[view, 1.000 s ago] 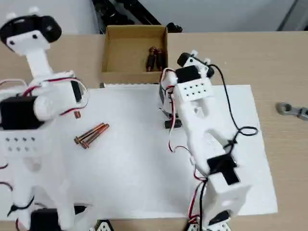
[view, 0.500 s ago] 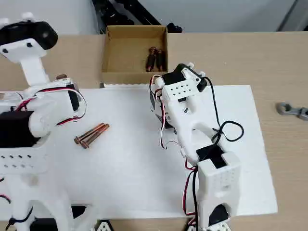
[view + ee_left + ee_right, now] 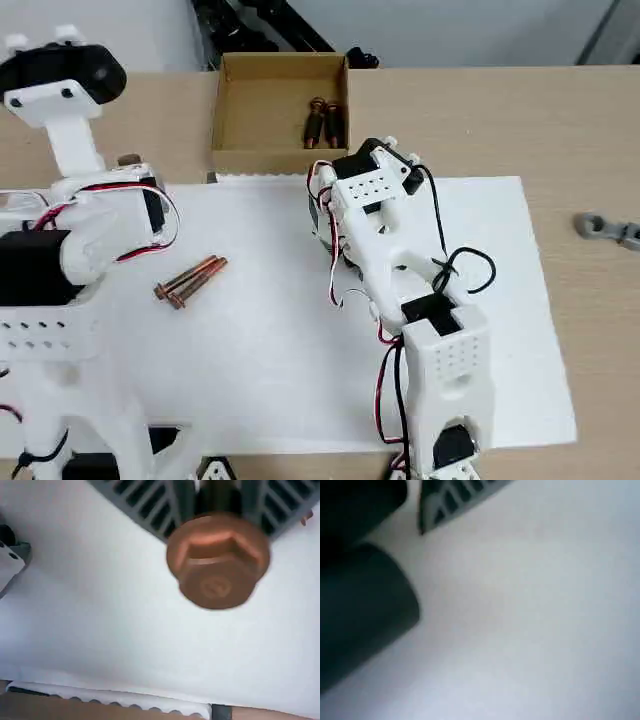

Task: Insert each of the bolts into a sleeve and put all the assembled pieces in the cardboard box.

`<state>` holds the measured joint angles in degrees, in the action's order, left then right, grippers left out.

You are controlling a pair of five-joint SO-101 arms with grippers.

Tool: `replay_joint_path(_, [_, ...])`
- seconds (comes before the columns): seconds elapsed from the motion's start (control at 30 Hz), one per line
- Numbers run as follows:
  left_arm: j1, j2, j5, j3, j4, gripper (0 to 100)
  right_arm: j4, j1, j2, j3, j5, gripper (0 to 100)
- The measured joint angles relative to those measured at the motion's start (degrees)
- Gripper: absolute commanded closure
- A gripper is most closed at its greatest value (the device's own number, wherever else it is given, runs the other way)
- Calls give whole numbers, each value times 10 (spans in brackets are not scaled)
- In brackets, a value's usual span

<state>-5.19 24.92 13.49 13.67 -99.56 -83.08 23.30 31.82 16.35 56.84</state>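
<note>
The left claw (image 3: 220, 497) squeezes one bolt (image 3: 218, 560), ready for a sleeve. Two more bolts (image 3: 190, 280) lie at 9 o'clock. The cardboard box (image 3: 250, 120) at 12 o'clock keeps finished pieces (image 3: 322, 122). I cannot tell if the right claw (image 3: 332, 225) is open.
</note>
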Motion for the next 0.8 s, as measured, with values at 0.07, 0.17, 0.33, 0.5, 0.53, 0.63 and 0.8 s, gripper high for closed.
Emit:
replay_joint_path(0.07, [0, 0, 0, 0, 0, 995, 1, -3, 0, 0, 1, 808])
replay_joint_path(0.17, [0, 0, 0, 0, 0, 995, 1, -11, 0, 0, 2, 809])
replay_joint_path(0.33, [0, 0, 0, 0, 0, 995, 1, -19, 0, 0, 3, 858])
replay_joint_path(0.5, [0, 0, 0, 0, 0, 995, -4, -26, 0, -2, 2, 991])
replay_joint_path(0.53, [0, 0, 0, 0, 0, 995, -4, -30, 0, -3, 2, 980])
replay_joint_path(0.63, [0, 0, 0, 0, 0, 995, -4, -35, 0, -3, 0, 993])
replay_joint_path(0.8, [0, 0, 0, 0, 0, 995, -18, -36, 0, -1, -1, 994])
